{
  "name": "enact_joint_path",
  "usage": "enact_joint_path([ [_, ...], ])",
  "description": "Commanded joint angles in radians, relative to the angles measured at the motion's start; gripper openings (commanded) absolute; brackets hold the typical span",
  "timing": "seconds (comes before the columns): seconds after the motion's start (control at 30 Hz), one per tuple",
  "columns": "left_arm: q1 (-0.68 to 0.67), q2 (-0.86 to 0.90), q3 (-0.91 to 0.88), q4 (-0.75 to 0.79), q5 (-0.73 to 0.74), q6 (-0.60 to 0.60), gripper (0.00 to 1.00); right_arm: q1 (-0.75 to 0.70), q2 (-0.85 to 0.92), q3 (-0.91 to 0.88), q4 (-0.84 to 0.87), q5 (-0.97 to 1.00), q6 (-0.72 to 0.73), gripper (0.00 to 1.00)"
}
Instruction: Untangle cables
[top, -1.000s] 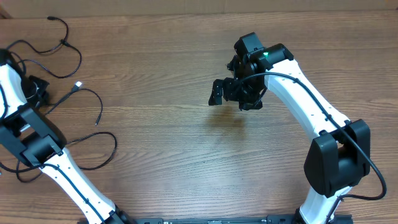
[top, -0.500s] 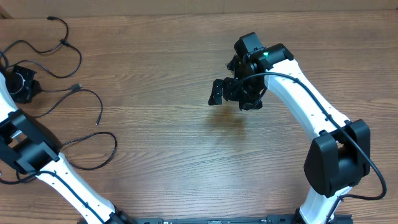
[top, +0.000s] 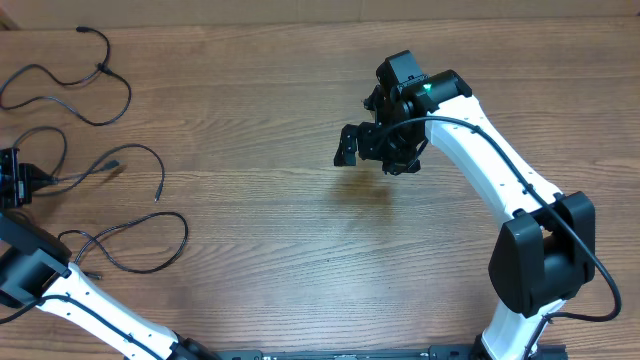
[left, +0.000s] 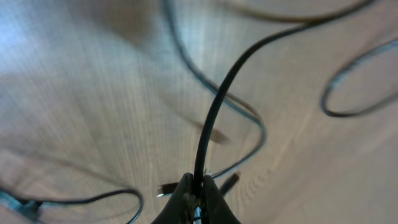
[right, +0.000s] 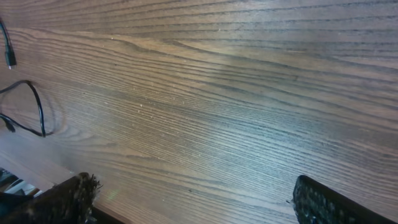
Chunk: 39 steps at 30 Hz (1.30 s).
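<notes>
The left hand (left: 198, 198) is clenched on one cable (left: 209, 124) at the desk's (top: 280, 250) left edge. Loose cables (top: 184, 232) loop around it. The right hand (top: 375, 150) hangs spread wide, well apart from them.

A brown wood-grain worktop (top: 280, 260) filled the view (grain running side to side), evenly lit, with a paler tan strip (top: 500, 8) along its far edge.

Table (top: 260, 250): brown wood, fine straight grain seen running left to right in overhead view. Darker streaks noted among lighter bands. Pale sheen noted across surface in right wrist view. Surface blurred in left wrist view. Plain tan strip (top: 300, 10) seen beyond table's far edge.
</notes>
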Motion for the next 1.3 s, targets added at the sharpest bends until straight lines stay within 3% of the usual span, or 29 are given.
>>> enact_joint_path([
  [0.0,0.012,-0.035,0.014,-0.016,-0.092,-0.094,0.04,0.006,-0.034,-0.005,-0.004,0.01,-0.004,1.0],
  [0.13,0.013,-0.035,0.014,-0.048,-0.095,-0.127,0.04,0.006,-0.034,-0.005,-0.002,0.01,-0.004,1.0],
  [0.23,0.012,-0.035,0.014,-0.098,-0.13,-0.242,0.04,0.006,-0.034,-0.005,-0.002,0.01,-0.004,1.0],
  [0.33,0.012,-0.035,0.014,-0.087,-0.13,-0.241,0.05,0.006,-0.034,-0.005,-0.002,0.01,-0.004,1.0],
  [0.37,0.011,-0.035,0.014,-0.069,-0.129,-0.224,0.11,0.006,-0.034,-0.005,-0.002,0.01,-0.004,1.0],
  [0.47,0.008,-0.035,0.014,-0.038,-0.106,-0.109,0.71,0.006,-0.034,-0.005,0.003,0.01,-0.004,1.0],
  [0.5,0.008,-0.035,0.014,-0.027,-0.077,-0.045,1.0,0.006,-0.034,-0.005,0.004,0.01,-0.004,1.0],
  [0.7,-0.004,-0.038,0.028,-0.01,0.176,0.201,1.0,0.005,-0.034,-0.005,0.0,0.01,-0.004,1.0],
  [0.93,-0.142,-0.192,0.066,-0.047,0.175,0.374,1.0,-0.135,-0.07,0.1,-0.174,0.01,0.0,1.0],
  [1.17,-0.468,-0.438,0.066,-0.058,0.153,0.533,1.0,-0.335,-0.27,0.105,-0.299,0.076,-0.005,1.0],
  [1.27,-0.648,-0.532,0.066,-0.103,0.011,0.541,1.0,-0.371,-0.401,0.105,-0.362,0.103,-0.061,1.0],
])
